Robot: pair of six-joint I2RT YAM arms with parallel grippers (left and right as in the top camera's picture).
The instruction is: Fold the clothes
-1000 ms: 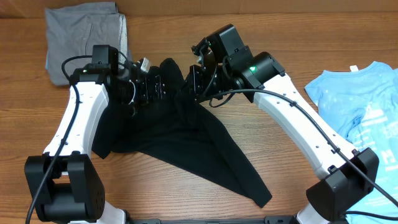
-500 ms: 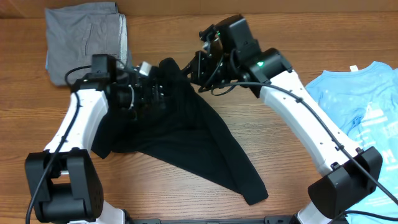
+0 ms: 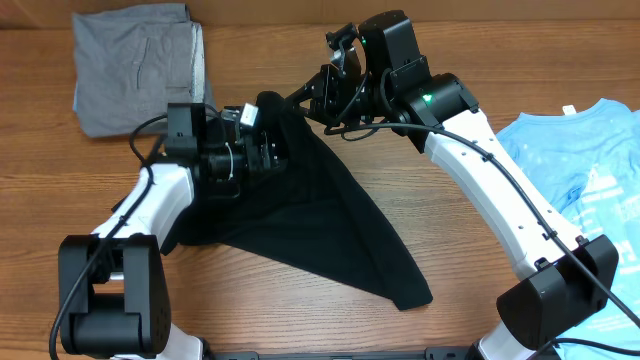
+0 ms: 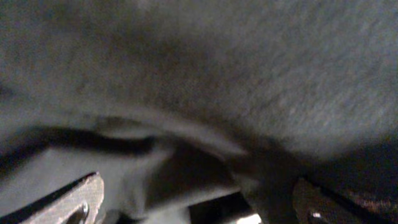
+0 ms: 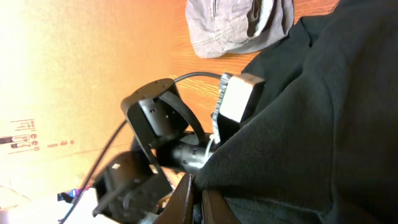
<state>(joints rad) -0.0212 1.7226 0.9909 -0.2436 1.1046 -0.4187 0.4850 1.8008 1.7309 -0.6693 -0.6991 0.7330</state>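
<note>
As table [image 3: 40, 180] holds | black T-shirt [image 3: 320, 220] 1 | blue T-shirt [image 3: 590, 170] 1 | grey garment [image 3: 130, 70] 1

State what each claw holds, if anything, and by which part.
Right claw: shut on the black T-shirt, pinching its far edge. Left claw: open, gripping nothing.

The black knit T-shirt cloth [image 4: 261, 68] fills nearly the whole frame, very close and blurred, with a rounded fold running across the middle and a darker hollow beneath it. At the bottom corners the two metal fingers [image 4: 81, 198] of the left gripper [image 4: 199, 205] stand far apart. A bunched fold of the cloth hangs down between them, and contact with either finger cannot be made out.
</note>
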